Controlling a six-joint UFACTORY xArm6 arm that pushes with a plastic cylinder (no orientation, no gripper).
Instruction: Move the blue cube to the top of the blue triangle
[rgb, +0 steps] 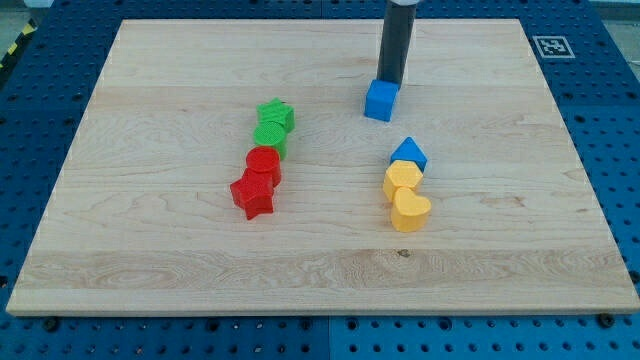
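Observation:
The blue cube (380, 101) sits in the upper middle of the wooden board (150, 250). The blue triangle (409, 153) lies below it and slightly to the view's right, a short gap apart. My tip (389, 81) is at the cube's top edge, touching or nearly touching its far side. The dark rod rises from there out of the view's top.
A yellow hexagon-like block (402, 179) and a yellow heart (410, 210) lie just below the blue triangle, touching in a column. At centre-left stand a green star (276, 115), a green round block (269, 137), a red round block (263, 163) and a red star (253, 195).

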